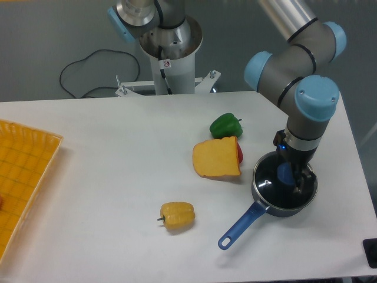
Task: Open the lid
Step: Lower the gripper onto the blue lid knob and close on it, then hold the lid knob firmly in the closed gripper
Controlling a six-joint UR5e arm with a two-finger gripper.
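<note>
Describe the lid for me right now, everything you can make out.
The lid is a round clear glass disc with a thin metal rim, sitting flat and closed on the dark blue saucepan at the table's right side. Its blue centre knob is partly hidden behind the gripper, which is down over it; whether the fingers touch the knob cannot be told.
</note>
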